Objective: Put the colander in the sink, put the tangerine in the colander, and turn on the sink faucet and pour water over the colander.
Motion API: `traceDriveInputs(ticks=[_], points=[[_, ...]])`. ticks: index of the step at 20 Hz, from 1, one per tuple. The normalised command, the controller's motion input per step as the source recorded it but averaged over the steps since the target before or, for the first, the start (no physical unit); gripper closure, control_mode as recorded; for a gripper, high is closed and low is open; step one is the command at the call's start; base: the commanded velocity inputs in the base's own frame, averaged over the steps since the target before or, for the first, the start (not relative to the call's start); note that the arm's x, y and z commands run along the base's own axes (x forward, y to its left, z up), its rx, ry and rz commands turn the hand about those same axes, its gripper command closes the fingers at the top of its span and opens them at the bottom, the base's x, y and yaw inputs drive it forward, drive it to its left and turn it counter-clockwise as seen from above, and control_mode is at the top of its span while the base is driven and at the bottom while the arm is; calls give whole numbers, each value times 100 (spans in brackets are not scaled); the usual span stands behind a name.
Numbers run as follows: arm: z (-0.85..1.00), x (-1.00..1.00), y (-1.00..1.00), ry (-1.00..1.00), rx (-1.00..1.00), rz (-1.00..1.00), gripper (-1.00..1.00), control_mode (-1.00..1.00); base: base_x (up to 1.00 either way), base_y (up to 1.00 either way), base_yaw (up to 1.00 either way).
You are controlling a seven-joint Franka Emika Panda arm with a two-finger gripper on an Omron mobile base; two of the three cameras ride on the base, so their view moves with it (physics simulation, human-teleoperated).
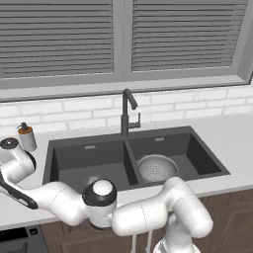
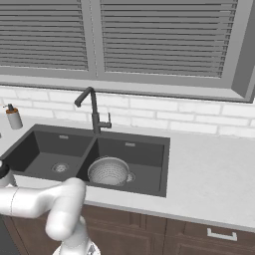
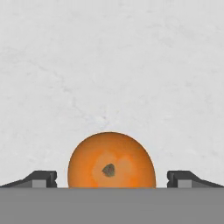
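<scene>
The tangerine lies on the pale speckled counter, stem scar facing the hand camera. My gripper is open around it, one dark fingertip on each side with a small gap to the fruit. The silver perforated colander sits in the right basin of the dark grey sink. The dark gooseneck faucet stands behind the divider, and no water runs from it. My arm reaches far left over the counter beside the sink.
A grey soap dispenser bottle stands on the counter left of the sink. The left basin holds just its round drain. A white tiled wall and a shuttered window lie behind; wide counter spreads to the right.
</scene>
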Motion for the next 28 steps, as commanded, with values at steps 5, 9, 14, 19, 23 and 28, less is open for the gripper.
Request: traceDriveInputs(ticks=[5,9,14,19,23,28], points=[[-17,15,21,0,0,-2,-100,-100,0,0,0],[-8,3,7,0,0,-5,100,-100,0,0,0],[-8,-29,-32,0,0,-17,100,-100,0,0,0],[-1,-14,-47,-2,0,-23,100,-100,0,0,0],[7,-10,-56,-14,0,-26,100,-100,0,0,0],[6,-5,-76,-24,1,-26,100,-100,0,0,0]])
